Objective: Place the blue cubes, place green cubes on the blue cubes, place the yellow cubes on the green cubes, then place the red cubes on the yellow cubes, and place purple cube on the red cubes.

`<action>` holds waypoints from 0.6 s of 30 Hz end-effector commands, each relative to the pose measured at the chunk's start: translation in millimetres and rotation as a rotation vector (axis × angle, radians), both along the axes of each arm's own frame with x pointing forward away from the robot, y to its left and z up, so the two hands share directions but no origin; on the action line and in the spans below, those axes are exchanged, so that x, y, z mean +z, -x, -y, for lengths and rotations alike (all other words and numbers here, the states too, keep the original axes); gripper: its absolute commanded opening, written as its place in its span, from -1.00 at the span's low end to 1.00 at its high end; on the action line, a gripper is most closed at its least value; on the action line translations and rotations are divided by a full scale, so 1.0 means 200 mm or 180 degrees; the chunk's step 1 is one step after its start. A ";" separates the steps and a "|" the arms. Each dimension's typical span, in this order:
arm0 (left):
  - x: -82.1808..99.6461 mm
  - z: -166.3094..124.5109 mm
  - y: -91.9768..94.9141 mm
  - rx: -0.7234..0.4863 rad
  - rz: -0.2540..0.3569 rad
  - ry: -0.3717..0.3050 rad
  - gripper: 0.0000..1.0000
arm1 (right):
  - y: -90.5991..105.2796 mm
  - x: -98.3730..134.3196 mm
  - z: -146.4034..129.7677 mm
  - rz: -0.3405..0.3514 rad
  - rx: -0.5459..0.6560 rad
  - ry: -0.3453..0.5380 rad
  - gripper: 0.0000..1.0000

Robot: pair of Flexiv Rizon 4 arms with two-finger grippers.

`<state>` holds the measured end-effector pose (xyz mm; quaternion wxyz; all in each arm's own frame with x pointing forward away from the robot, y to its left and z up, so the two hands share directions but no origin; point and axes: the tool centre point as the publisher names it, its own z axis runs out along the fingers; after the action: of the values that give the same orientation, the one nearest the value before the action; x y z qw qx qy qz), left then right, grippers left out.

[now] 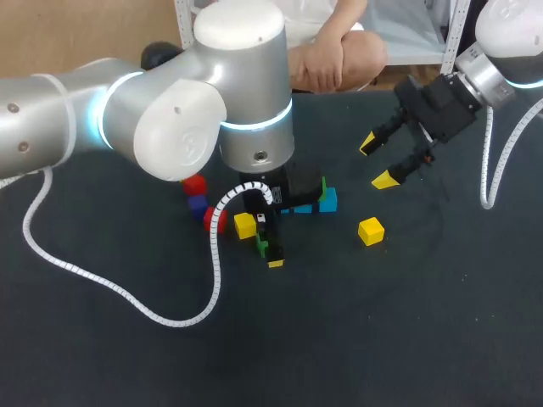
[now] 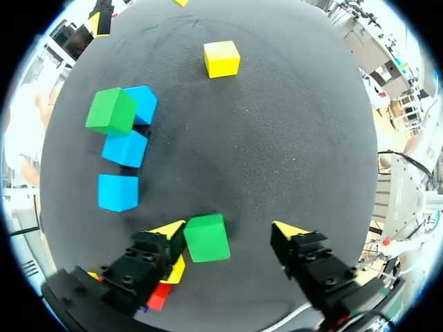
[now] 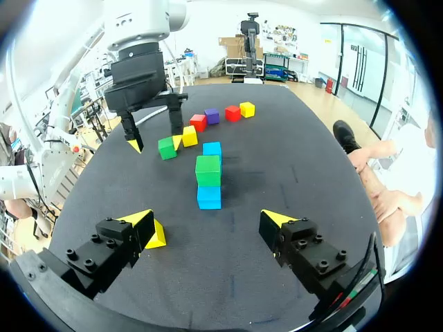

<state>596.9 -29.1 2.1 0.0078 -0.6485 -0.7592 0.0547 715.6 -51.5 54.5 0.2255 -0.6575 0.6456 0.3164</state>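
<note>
The left hand [image 2: 232,234] points straight down at the dark counter [image 2: 291,124], fingers wide apart, with a small green cube [image 2: 205,237] between them, right beside one fingertip [image 2: 169,229]. Farther off, a second green cube [image 2: 111,111] sits on a row of blue cubes [image 2: 126,147]. Beyond, the right hand [image 1: 377,162] hangs tilted above the counter, open.

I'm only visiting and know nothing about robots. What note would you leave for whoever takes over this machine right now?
Left gripper: open, low at the table, a loose green cube between its fingers, ungripped.
Right gripper: open, empty, above the table.
Done: three blue cubes in a row, a stacked green cube across the middle and end ones.
Left: the loose green cube onto a blue, then yellow cubes, red cubes and the purple cube, all lying single on the table.
</note>
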 end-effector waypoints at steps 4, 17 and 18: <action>-0.05 0.00 0.01 0.0031 -0.0053 0.0017 -1.00 | 0.00 0.00 0.00 0.0006 -0.0007 0.0001 1.00; 0.01 0.05 0.06 -0.0023 0.0063 0.0043 -0.95 | 0.00 0.00 0.00 0.0006 -0.0007 0.0001 1.00; 0.01 0.06 0.06 -0.0037 0.0064 0.0059 -0.95 | 0.00 0.00 0.00 0.0006 -0.0007 0.0001 1.00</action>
<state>586.8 -39.1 3.2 -0.0040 -0.6527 -0.7555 0.0564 715.6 -51.5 54.5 0.2255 -0.6575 0.6456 0.3164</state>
